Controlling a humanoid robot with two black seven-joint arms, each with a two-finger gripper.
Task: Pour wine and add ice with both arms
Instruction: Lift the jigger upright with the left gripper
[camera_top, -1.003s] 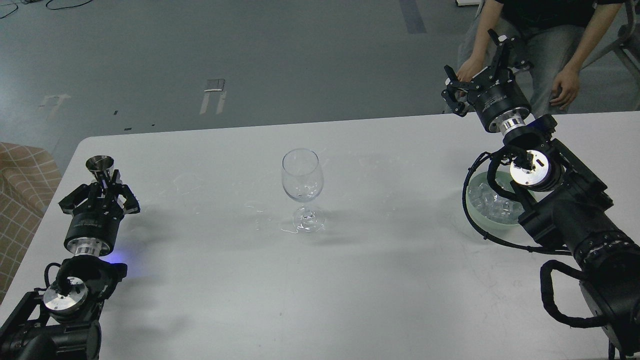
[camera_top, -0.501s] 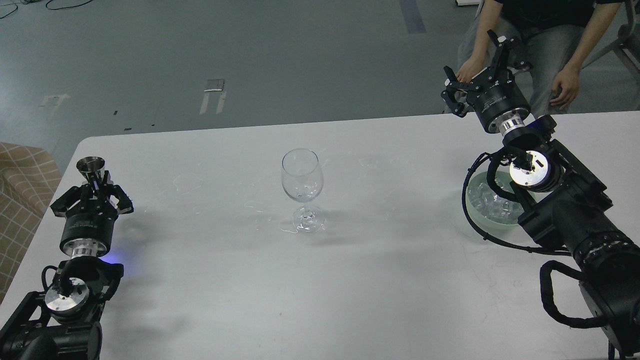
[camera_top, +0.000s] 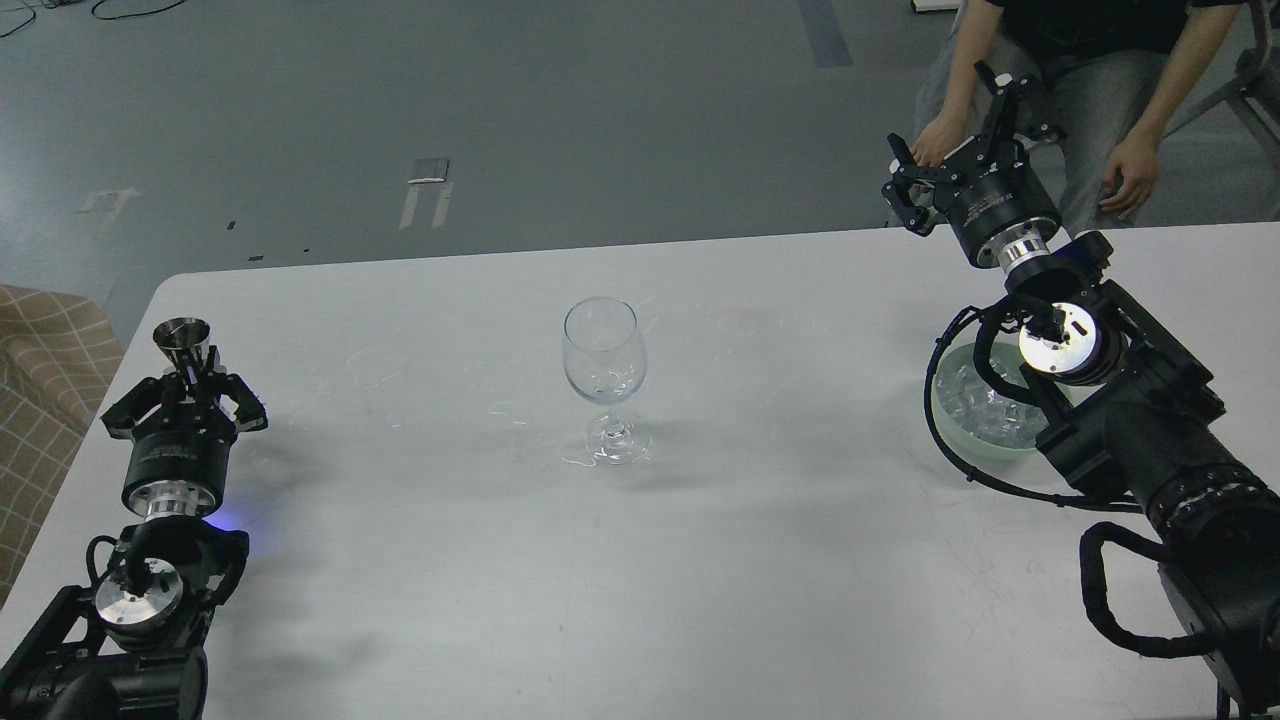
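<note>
An empty clear wine glass (camera_top: 603, 372) stands upright in the middle of the white table (camera_top: 760, 540). My left gripper (camera_top: 194, 364) is at the table's left edge, shut on the stem of a small steel funnel-shaped cup (camera_top: 181, 333) held upright. My right gripper (camera_top: 958, 122) is open and empty, raised over the table's far right edge. Clear ice (camera_top: 978, 400) cubes lie in a pale green glass bowl (camera_top: 950, 425) at the right, partly hidden under my right arm.
A seated person (camera_top: 1090, 60) is just beyond the far right edge, one hand (camera_top: 935, 148) close to my right gripper. A checkered cushion (camera_top: 45, 350) is off the table's left side.
My left gripper has moved left and slightly toward me with the steel cup in it. The right gripper and the wine glass have hardly moved.
</note>
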